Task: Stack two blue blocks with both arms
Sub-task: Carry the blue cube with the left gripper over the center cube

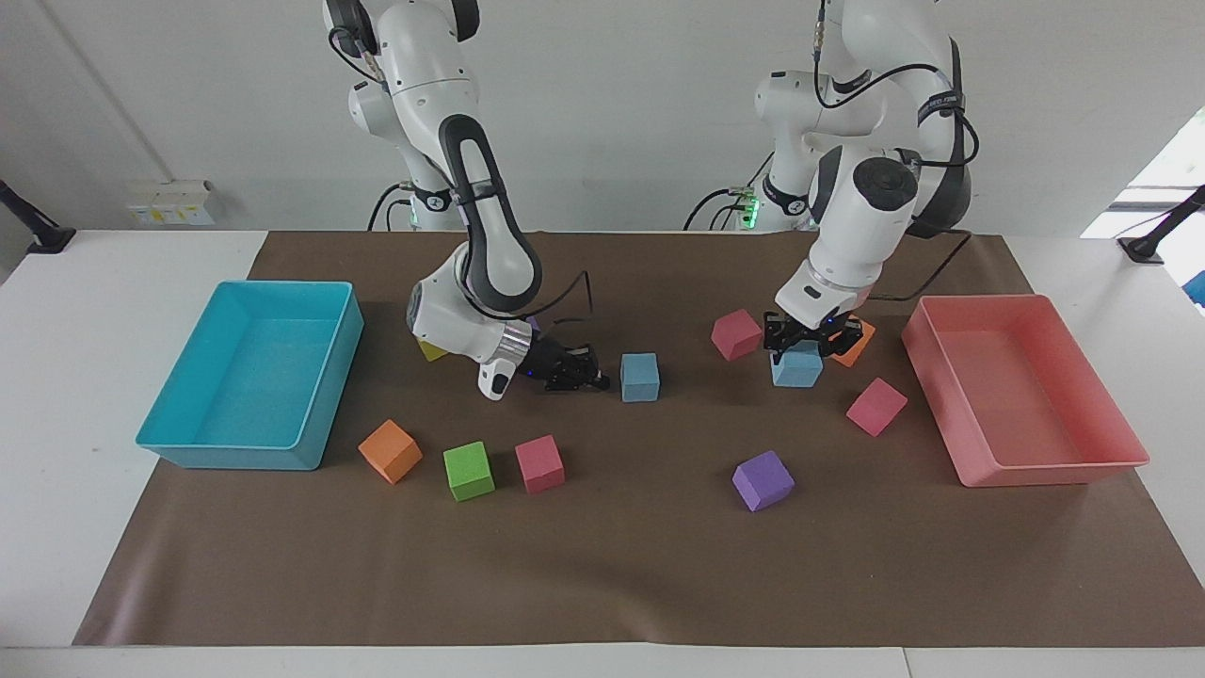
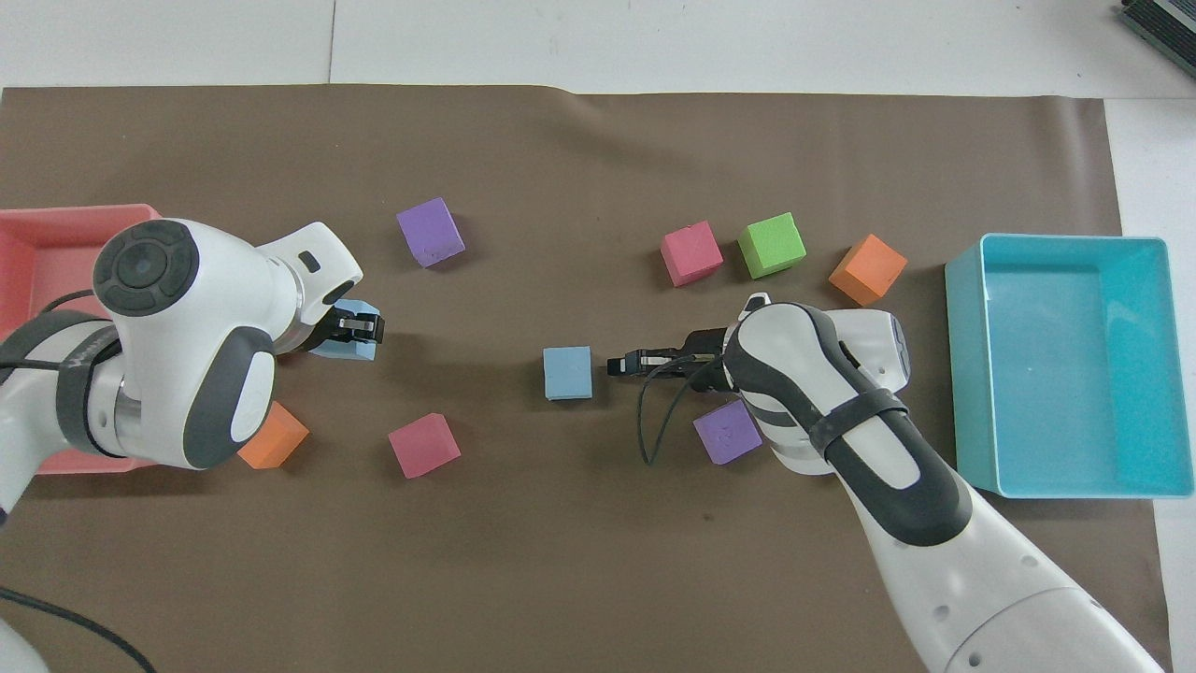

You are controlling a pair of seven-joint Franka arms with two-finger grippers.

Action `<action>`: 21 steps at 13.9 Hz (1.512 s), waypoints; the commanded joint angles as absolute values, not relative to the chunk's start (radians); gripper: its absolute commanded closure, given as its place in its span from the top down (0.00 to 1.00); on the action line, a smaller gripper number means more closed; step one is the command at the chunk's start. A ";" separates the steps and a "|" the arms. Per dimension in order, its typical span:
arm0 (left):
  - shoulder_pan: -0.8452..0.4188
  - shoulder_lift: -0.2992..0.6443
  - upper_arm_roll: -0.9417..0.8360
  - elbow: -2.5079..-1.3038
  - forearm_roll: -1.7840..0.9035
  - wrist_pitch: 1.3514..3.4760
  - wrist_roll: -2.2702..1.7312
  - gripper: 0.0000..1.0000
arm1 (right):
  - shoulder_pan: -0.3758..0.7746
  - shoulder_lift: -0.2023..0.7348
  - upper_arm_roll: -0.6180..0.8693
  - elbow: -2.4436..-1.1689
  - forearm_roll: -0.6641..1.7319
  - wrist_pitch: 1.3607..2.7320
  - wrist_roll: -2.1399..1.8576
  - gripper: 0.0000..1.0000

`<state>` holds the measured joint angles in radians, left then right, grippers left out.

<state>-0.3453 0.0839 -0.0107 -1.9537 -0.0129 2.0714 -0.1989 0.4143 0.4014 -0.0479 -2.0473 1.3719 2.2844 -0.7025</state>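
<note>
one blue block (image 1: 796, 367) is gripped in the left claw (image 1: 800, 346), lifted off the tabletop (image 1: 612, 556). second blue block (image 1: 639, 377) sits just beside the right claw (image 1: 595, 373), can't tell if that one's open. stacking's not done yet.

Matt foam blocks (image 1: 640, 378) on a matt brown paper mat (image 1: 602, 565); glossy plastic trays (image 1: 249, 377) (smooth-walled) beside it.

Held block (image 1: 796, 367) hanging in left gripper (image 1: 800, 341) above mat (image 1: 602, 565), toward left arm's end. Second block (image 1: 640, 377) lying mid-mat, just beside right gripper (image 1: 591, 374) tip. One tray (image 1: 1026, 391) sitting at left arm's end, other tray (image 1: 254, 377) at right arm's end. Remaining cubes lying scattered between trays.
</note>
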 commanded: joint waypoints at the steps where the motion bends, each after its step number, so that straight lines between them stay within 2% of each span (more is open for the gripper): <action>1: -0.425 0.100 0.002 -1.907 0.003 2.033 -0.314 0.40 | 0.413 0.408 -0.043 -2.045 1.408 2.307 -0.738 0.00; 4: -0.497 0.126 -0.003 -1.853 -0.006 2.031 -0.401 0.38 | 0.413 0.408 -0.043 -2.045 1.408 2.307 -0.738 0.00; 11: -0.662 0.284 -0.003 -1.698 -0.006 2.051 -0.646 0.33 | 0.413 0.408 -0.043 -2.045 1.408 2.307 -0.739 0.00; 16: -0.667 0.294 -0.005 -1.729 -0.008 2.106 -0.647 0.29 | 0.413 0.408 -0.043 -2.045 1.408 2.307 -0.739 0.00; 18: -0.687 0.322 -0.005 -1.743 -0.009 2.147 -0.649 0.29 | 0.413 0.408 -0.043 -2.045 1.408 2.307 -0.739 0.00; 21: -0.684 0.313 -0.005 -1.778 -0.008 2.172 -0.647 0.29 | 0.413 0.408 -0.043 -2.045 1.408 2.307 -0.739 0.00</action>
